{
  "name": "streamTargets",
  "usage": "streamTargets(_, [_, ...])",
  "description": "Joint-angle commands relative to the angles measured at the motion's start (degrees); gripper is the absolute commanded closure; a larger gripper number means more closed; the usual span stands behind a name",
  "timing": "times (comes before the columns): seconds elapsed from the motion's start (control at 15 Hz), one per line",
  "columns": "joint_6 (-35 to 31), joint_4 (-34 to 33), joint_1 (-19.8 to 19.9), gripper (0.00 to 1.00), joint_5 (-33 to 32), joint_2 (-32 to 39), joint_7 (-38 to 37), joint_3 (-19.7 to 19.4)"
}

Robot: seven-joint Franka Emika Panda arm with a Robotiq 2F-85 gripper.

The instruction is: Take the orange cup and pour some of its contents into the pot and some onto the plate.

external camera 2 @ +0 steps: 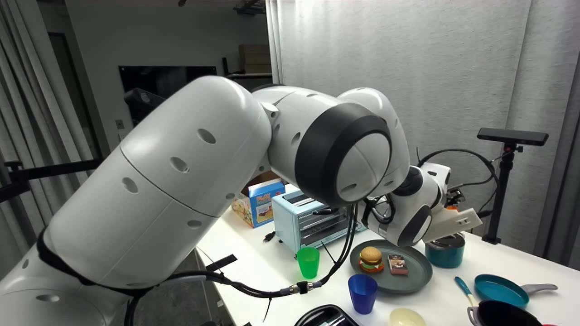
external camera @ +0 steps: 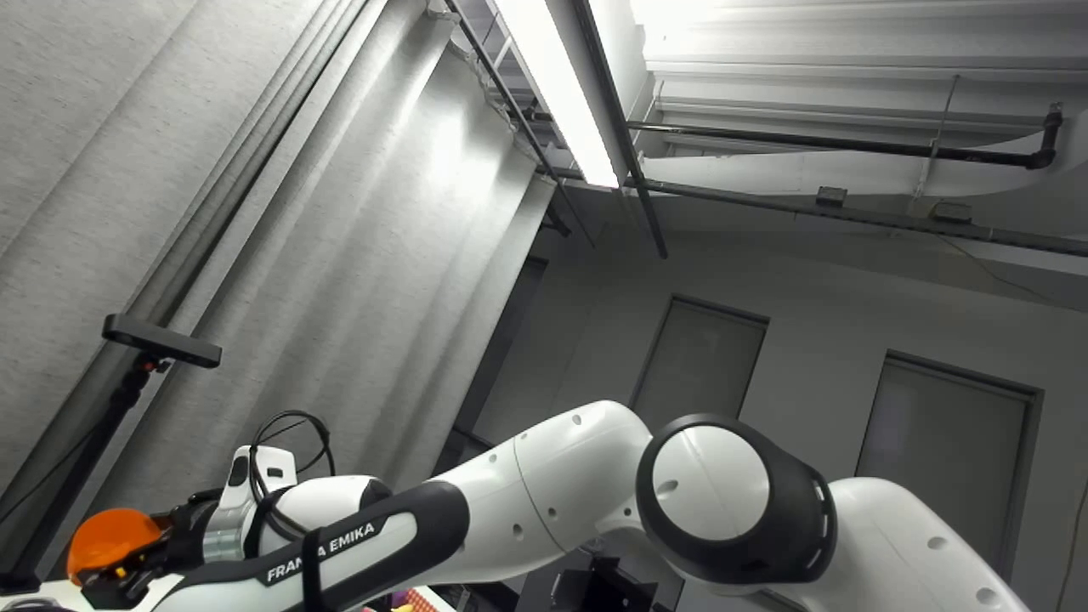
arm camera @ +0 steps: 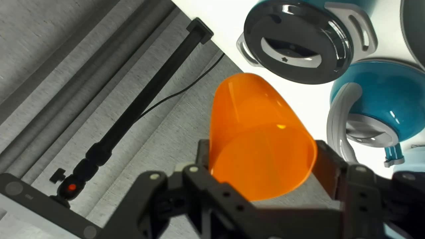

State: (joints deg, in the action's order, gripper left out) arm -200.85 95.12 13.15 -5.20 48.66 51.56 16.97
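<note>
I see the orange cup (arm camera: 262,132) in the air, grasped by the gripper (arm camera: 262,152), whose jaws press on it from two sides. The cup seems tilted; what it contains, I cannot tell. In an exterior view only a little orange appears behind the end of the arm (external camera 2: 222,149). The pot (external camera 2: 446,256) stands lower and near, with its dark lid (arm camera: 298,39) on; whether the cup is exactly over it, I cannot tell. Beside the pot there is a kettle (arm camera: 391,99). On the plate (external camera 2: 420,271) lie a burger (external camera 2: 371,259) and a small box (external camera 2: 398,265). Just beside the plate stands a blue cup (external camera 2: 363,293); farther are a green cup (external camera 2: 308,262) and a toaster oven (external camera 2: 312,222), all on the white table (external camera 2: 487,258).
</note>
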Motion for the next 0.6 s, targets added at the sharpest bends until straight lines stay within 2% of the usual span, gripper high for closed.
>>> streamTargets(0.0, [-4.85,3.16,-4.75,0.49,-6.33,-2.54,-4.71,-7.5])
streamTargets(0.27, [-9.9,3.41,-11.86,0.49,-9.68,-2.42,-5.79,-17.11])
streamTargets(0.4, [-11.96,3.4,-15.54,0.49,-9.11,-2.17,-5.07,-21.59])
streamTargets(0.47, [-12.73,3.59,-15.48,0.49,-5.89,-1.94,-0.34,-20.5])
streamTargets(0.53, [-13.65,3.47,-16.91,0.49,-5.39,-1.75,0.24,-22.04])
